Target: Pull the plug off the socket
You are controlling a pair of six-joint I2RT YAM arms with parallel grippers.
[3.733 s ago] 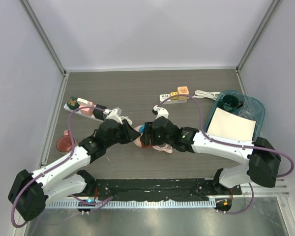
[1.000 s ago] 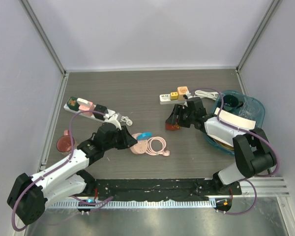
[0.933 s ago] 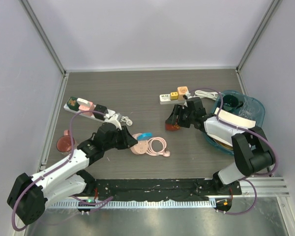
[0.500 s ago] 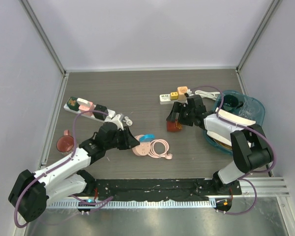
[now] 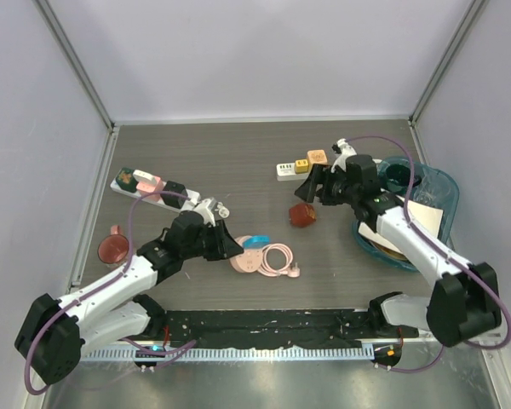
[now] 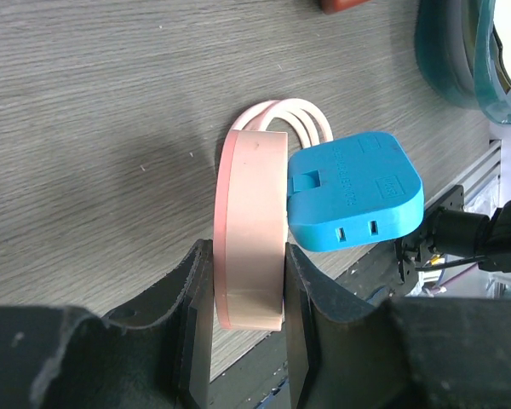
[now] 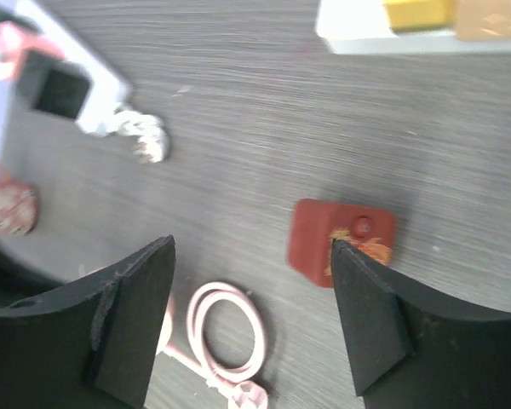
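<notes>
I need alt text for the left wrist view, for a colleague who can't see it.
The left pincer grips a flat pink socket block between its black fingers, with a blue plug seated in its side. A pink coiled cable loops out beyond it over the grey wood-grain table.

Bright, even overhead light, soft shadows on the desk [image 5: 238, 153]; right wrist view blurred, left one well exposed.

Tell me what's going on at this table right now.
The left pincer is shut on the pink socket, which has a blue plug seated in it and its pink cord coiled beside it. The right pincer hangs open close to a red plug that lies loose on the table, apart from the socket.
</notes>
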